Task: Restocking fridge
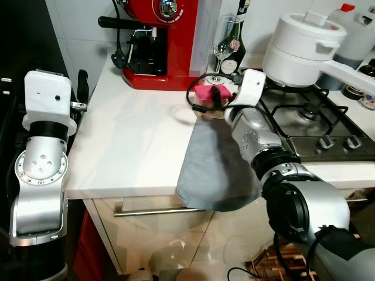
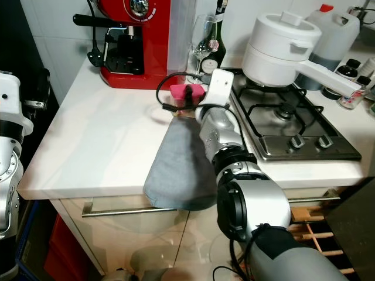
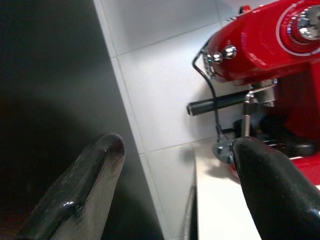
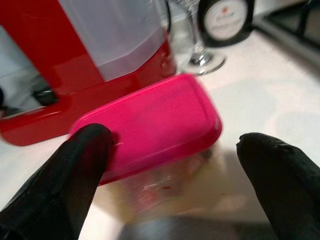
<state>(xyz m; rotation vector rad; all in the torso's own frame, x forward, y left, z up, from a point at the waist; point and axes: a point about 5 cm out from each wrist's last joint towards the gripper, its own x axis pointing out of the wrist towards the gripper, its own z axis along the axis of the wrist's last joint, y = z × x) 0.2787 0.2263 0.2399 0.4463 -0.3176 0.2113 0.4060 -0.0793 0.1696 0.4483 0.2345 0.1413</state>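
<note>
Right claw (image 4: 170, 165) at pink-lidded container (image 4: 150, 130) on white countertop (image 1: 135, 146).
We note fingers spread wide, container between them, ungripped: glossy rounded-rectangular lid, clear body, beside red coffee machine (image 1: 161, 41). Left claw (image 3: 175, 185) gapes empty.

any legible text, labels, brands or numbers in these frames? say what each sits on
No text can be read here.
Dark bottle: round white label with a red mark and a line of print, too blurred to read.
Red espresso machine: round silver dial at the top, no lettering can be made out.
Clear jug behind the white pot: no readable label.
Pink-lidded container ahead of the right hand: lid is plain.
</note>
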